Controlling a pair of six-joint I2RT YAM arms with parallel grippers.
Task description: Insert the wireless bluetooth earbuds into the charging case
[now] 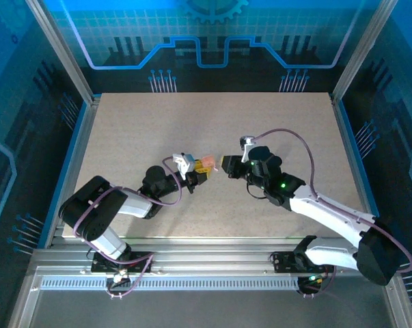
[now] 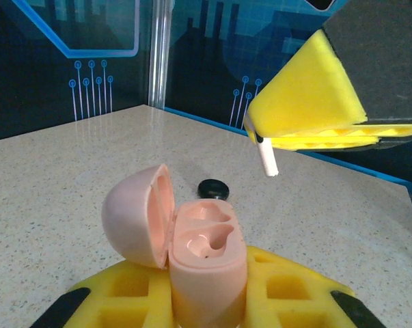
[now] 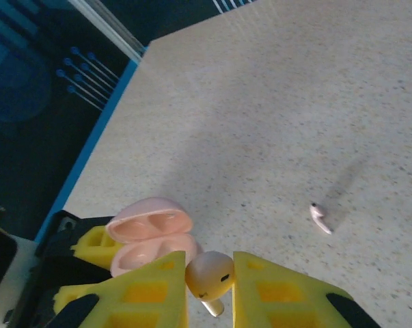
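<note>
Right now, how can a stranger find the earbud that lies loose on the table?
Start at the speckled table. Beyond the right gripper's yellow fingers, one tiny pale earbud lies alone on the bare surface. Unlike the other earbud, pinched between those fingers, nothing touches it.

Matt pink plastic charging case [image 2: 207, 283], smooth glossy whitish earbud [image 3: 210, 272], yellow foam pads [image 2: 308, 96], speckled matt tabletop [image 1: 212, 123]

Speckled beige table [image 1: 212, 116], pale earbud [image 3: 320, 219] lay ahead-right of right gripper [image 3: 210, 281], black round piece [image 2: 213, 188] lay just beyond left gripper [image 2: 206, 295].
</note>
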